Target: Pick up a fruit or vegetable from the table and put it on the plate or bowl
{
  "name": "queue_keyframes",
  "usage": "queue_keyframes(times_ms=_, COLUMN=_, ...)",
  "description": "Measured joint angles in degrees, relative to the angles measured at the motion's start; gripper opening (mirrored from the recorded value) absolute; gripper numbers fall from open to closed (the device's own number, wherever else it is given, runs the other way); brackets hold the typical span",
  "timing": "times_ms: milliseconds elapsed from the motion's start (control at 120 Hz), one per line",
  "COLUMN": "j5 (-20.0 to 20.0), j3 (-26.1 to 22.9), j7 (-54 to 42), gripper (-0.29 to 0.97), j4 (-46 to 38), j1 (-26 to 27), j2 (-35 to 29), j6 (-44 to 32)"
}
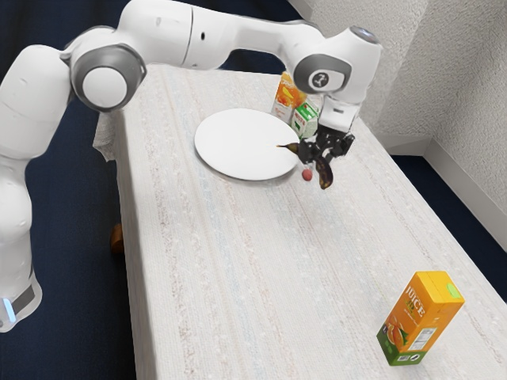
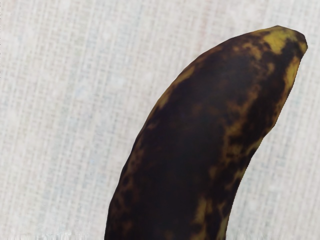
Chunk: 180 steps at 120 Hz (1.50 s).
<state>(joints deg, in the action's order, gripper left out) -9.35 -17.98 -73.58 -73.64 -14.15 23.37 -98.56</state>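
One banana (image 1: 325, 179) in the claw (image 1: 326, 153)

Plate (image 1: 245, 142): one, white.
Banana (image 1: 323, 176): one, near-black.
Small red fruit (image 1: 306, 175): one.
Fruit in all: two.
Cartons, three: orange carton (image 1: 418, 317), second orange carton (image 1: 285, 93), green-white carton (image 1: 304, 119).
Table (image 1: 238, 301): one.

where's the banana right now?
In the exterior view the banana is held in the tool, just off the rim of the white plate on that view's right, beside a small red object.
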Motion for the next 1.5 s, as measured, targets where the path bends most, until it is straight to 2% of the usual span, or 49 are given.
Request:
queue_keyframes(times_ms=150, j5=1.0, j3=0.2, j7=0.0, gripper=0.16, j4=-4.3, j1=-3.0, j2=-4.5, j6=0.7)
queue_keyframes(times_ms=350, j5=1.7, j3=-1.5, j7=-0.1, gripper=0.16, j4=-5.2, j1=-9.9, j2=-5.8, j6=1.1)
queue_keyframes(times_ms=500, j5=2.2, j3=-1.1, j7=-0.1, gripper=0.16, j4=-5.1, j1=-10.5, j2=-6.5, j6=1.2)
queue_keyframes(times_ms=742, j5=3.1, j3=3.4, j7=-0.2, gripper=0.16, j4=-5.1, j1=-10.6, j2=-6.5, j6=0.8)
queue_keyframes(times_ms=1108, j5=2.9, j3=5.1, j7=-0.2, gripper=0.16, j4=-5.1, j1=-14.6, j2=-2.4, j6=-4.2)
queue_keyframes(times_ms=1283, j5=3.2, j3=5.1, j7=-0.2, gripper=0.5, j4=-4.7, j1=-14.8, j2=-1.1, j6=-4.2)
queue_keyframes(times_ms=1375, j5=3.2, j3=5.1, j7=-0.3, gripper=0.59, j4=-4.6, j1=-14.8, j2=-0.9, j6=-3.9)
queue_keyframes(times_ms=1500, j5=3.4, j3=5.1, j7=-0.3, gripper=0.64, j4=-4.6, j1=-14.8, j2=-1.0, j6=-3.7)
